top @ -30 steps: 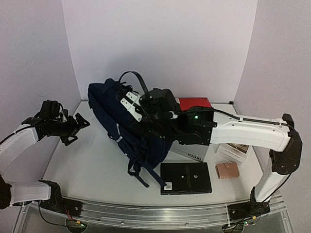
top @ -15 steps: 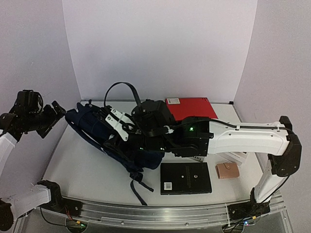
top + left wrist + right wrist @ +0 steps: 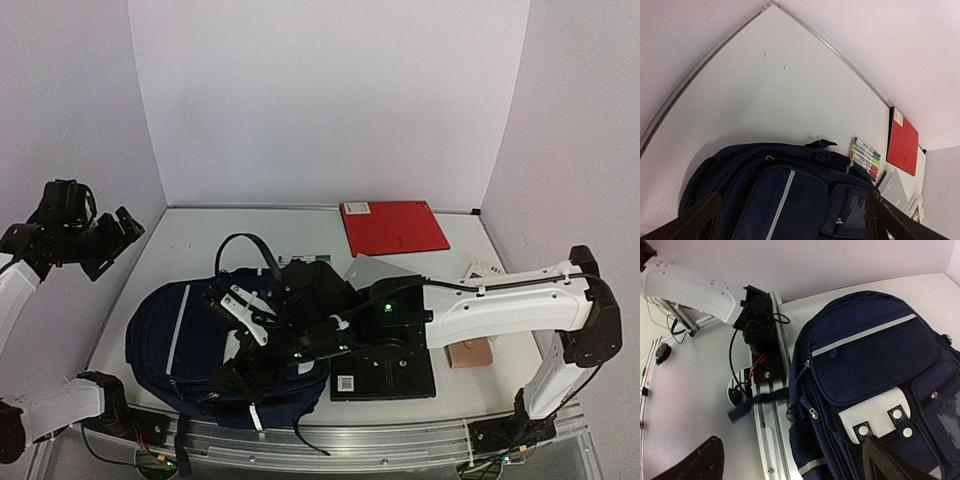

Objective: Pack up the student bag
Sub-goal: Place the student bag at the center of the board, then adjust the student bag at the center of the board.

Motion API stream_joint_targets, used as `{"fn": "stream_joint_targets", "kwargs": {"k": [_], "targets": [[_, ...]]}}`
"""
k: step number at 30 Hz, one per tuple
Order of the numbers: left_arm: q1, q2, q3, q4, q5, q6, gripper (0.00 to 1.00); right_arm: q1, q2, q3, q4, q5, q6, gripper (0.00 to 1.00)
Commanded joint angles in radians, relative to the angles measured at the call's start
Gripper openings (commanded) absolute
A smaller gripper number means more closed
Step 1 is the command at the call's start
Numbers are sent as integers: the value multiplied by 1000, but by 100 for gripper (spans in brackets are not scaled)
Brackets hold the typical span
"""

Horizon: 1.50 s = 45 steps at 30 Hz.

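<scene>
Right claw (image 3: 790, 440) gapes above student bag (image 3: 175, 340) beside rail (image 3: 400, 440).

The white desk (image 3: 200, 250) carries a scatter of school things. Flat at the far side lies a red notebook (image 3: 393, 226) with a small white label in one corner. Near the front edge rests a black book (image 3: 400, 380), a barcode sticker on its cover, and just to its right a small tan wallet (image 3: 470, 353), only partly in sight. A pale grey box (image 3: 378, 270) sits between the red notebook and the black book. A pack of coloured markers (image 3: 865, 157) lies close by. An aluminium rail (image 3: 400, 440) runs along the near edge.
</scene>
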Motion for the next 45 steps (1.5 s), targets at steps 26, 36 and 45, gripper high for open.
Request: {"fn": "stream_joint_targets", "kwargs": {"k": [26,36,45], "targets": [[4,102,-240,240,176,-47,100,-327,71,-385,320,-169,492,56],[3,113,-234,269,200,-44,100,-342,-156,-227,130,92,352,0],[3,148,-250,313,273,-40,100,-559,-269,-154,-40,177,161,0]]}}
